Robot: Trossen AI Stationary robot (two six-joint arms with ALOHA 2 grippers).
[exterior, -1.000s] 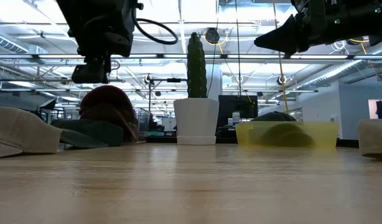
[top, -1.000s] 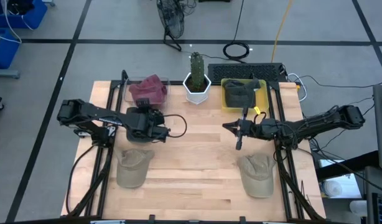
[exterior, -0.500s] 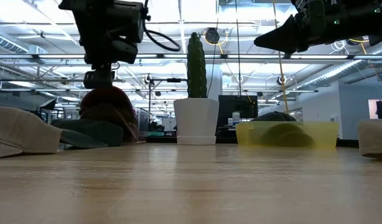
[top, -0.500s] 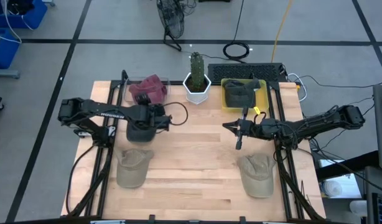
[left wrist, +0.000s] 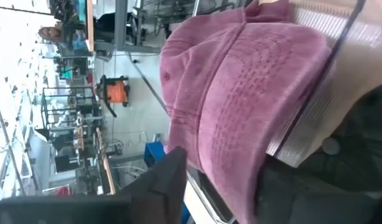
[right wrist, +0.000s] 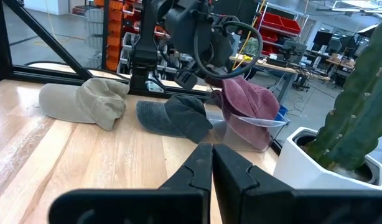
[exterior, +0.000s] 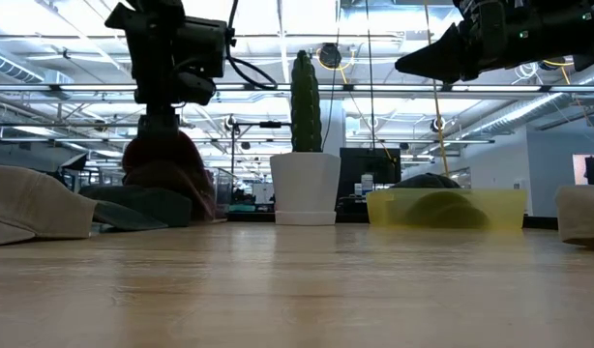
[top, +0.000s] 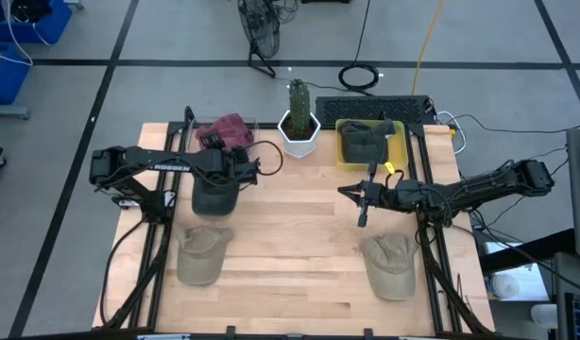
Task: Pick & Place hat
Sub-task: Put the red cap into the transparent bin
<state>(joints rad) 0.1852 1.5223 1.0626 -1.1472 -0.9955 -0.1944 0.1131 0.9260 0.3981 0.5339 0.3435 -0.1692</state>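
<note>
A maroon hat [top: 224,128] sits in a clear container at the table's far left; it fills the left wrist view [left wrist: 241,93] and shows in the low view [exterior: 166,172]. My left gripper [top: 231,156] hangs over the hat's near side [exterior: 159,130]. It is open, with the brim between its fingers [left wrist: 222,199]. A dark grey hat [top: 214,195] lies flat on the table just nearer. My right gripper [top: 351,194] hovers shut above mid-table [right wrist: 211,155], touching nothing. My left gripper comes at the maroon hat at a slant. One finger [left wrist: 166,186] stands beside the brim's lower part [left wrist: 222,168], and the other stands on its far side. I cannot tell whether the fingers touch the cloth.
Two khaki hats lie near the front edge, one on the left [top: 200,253] and one on the right [top: 389,264]. A white pot with a cactus [top: 299,123] stands at the far middle. Beside it is a yellow bin [top: 396,151] holding a dark hat. Bare wood lies between the arms.
My left gripper has moved toward the table's far edge, from above the dark grey hat to the maroon hat in its container. The dark grey hat now lies uncovered where it was. My right arm has kept still.
</note>
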